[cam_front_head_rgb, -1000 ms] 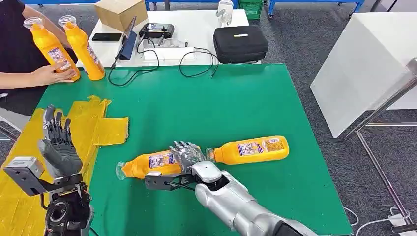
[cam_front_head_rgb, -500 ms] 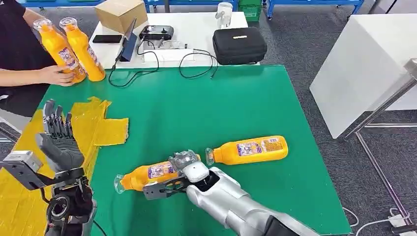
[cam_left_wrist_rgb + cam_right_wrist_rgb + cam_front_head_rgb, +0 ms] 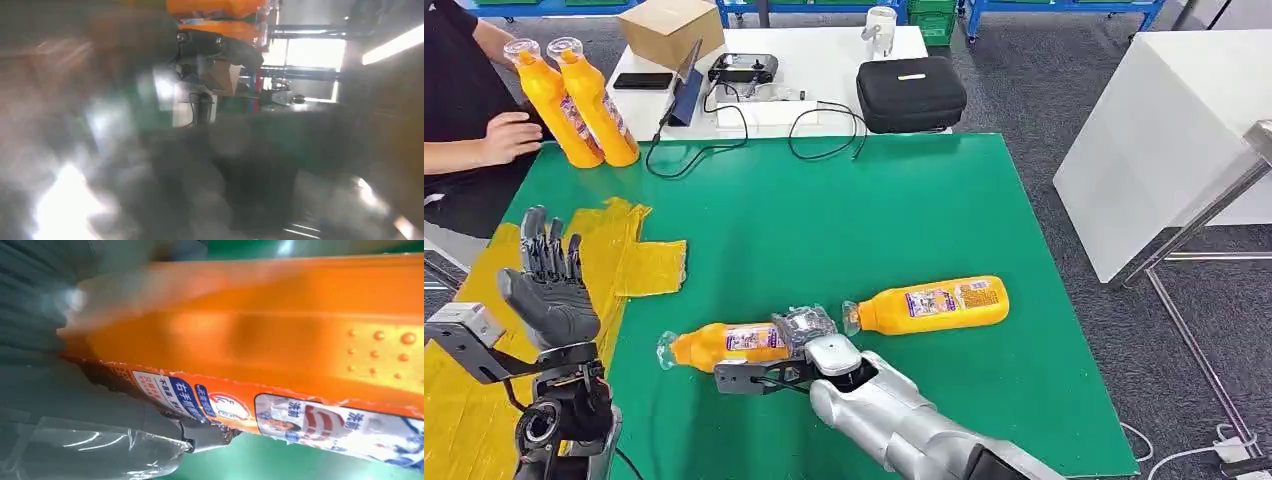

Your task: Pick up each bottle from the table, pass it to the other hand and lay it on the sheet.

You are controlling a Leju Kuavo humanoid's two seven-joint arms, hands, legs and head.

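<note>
An orange bottle (image 3: 724,343) lies on its side on the green table (image 3: 844,230), clear cap pointing left. My right hand (image 3: 802,327) grips its base end; the right wrist view shows the bottle's orange body and label (image 3: 300,315) close against the grey hand (image 3: 35,375). A second orange bottle (image 3: 934,305) lies just to the right, cap towards my hand. My left hand (image 3: 549,285) is raised over the yellow sheet (image 3: 639,265) at the table's left, fingers spread and holding nothing. The left wrist view is blurred.
Two more orange bottles (image 3: 574,95) stand at the table's far left corner, with a person's hand (image 3: 509,135) beside them. Behind the green table, a white table carries a black case (image 3: 912,92), a cardboard box (image 3: 669,28), cables and devices. A white block (image 3: 1164,130) stands to the right.
My right hand has settled over the bottle's base and the bottle has shifted slightly left and levelled. The person's hand has let go of the standing bottles. My left hand has barely moved.
</note>
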